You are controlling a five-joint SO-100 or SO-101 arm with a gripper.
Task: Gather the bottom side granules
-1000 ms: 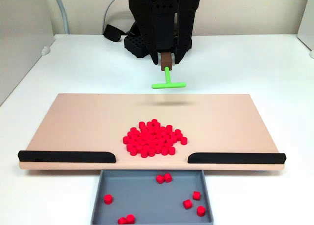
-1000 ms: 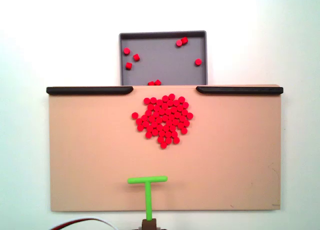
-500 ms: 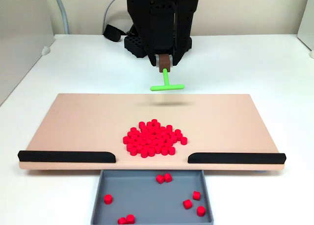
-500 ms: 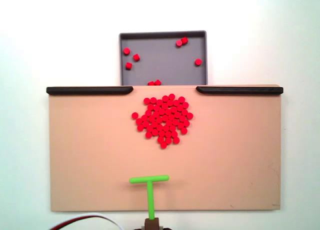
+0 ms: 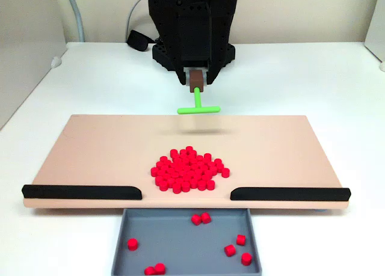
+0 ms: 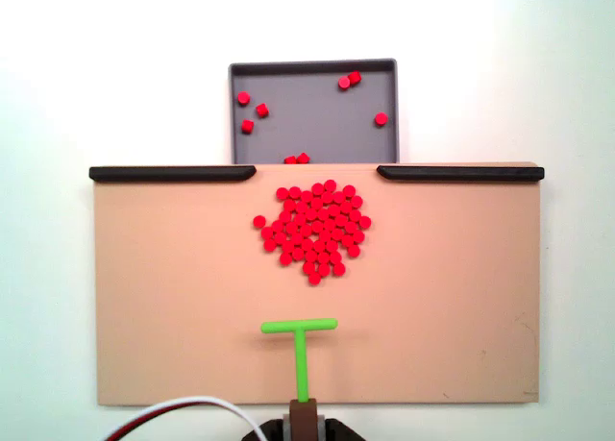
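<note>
The granules [image 5: 189,169] are small red pellets packed into one dense heap in the middle of the tan board [image 5: 90,150], near the gap between its black strips. From above, the granules [image 6: 312,230] lie just short of that gap. My gripper [image 5: 197,77] hangs over the board's far edge, shut on the brown handle of a green T-shaped stick [image 5: 198,109]. The stick's crossbar floats above the board, clear of the heap. In the top-down fixed view the gripper [image 6: 307,427] enters at the bottom edge, and the stick [image 6: 300,328] points toward the heap.
Two black strips [image 5: 82,192] [image 5: 289,193] line the board's near edge with a gap between them. Below the gap sits a grey tray [image 5: 180,234] holding several loose red pellets. A white table surrounds the board, and a cable [image 6: 183,407] runs by the arm's base.
The stick and gripper have shifted sideways, left in the front fixed view and right in the top-down one. The crossbar is now a little nearer the heap. The granules have not moved.
</note>
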